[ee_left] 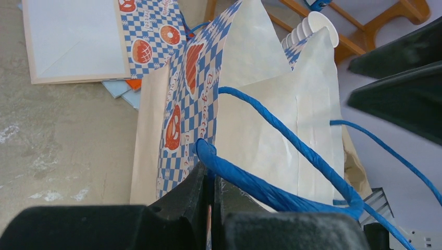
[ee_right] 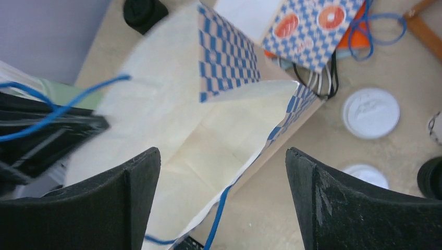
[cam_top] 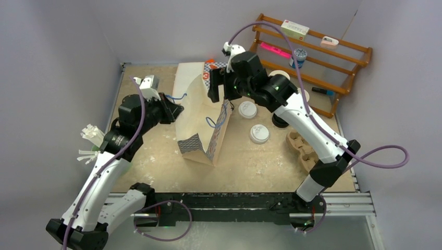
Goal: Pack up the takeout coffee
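A paper bag [cam_top: 198, 122] with blue check print and blue handles stands open mid-table. My left gripper [cam_top: 176, 111] is shut on its left rim by a blue handle, seen in the left wrist view [ee_left: 211, 166]. My right gripper [cam_top: 215, 91] is open and empty above the bag's mouth, its jaws wide apart over the bag's right wall [ee_right: 221, 156]. One takeout coffee with a black lid [cam_top: 279, 123] shows partly under the right arm, and at the edge of the right wrist view [ee_right: 431, 178]. A dark round thing [ee_right: 143, 11] lies beyond the bag; I cannot tell what it is.
Two loose white lids [cam_top: 248, 109] [cam_top: 259, 133] lie right of the bag. A brown cup carrier [cam_top: 302, 148] sits at the right. A wooden rack [cam_top: 312, 57] stands at back right, with stacked white cups [ee_left: 312, 26]. Flat printed bags [ee_right: 307, 26] lie behind. White cutlery [cam_top: 91, 138] lies at the left.
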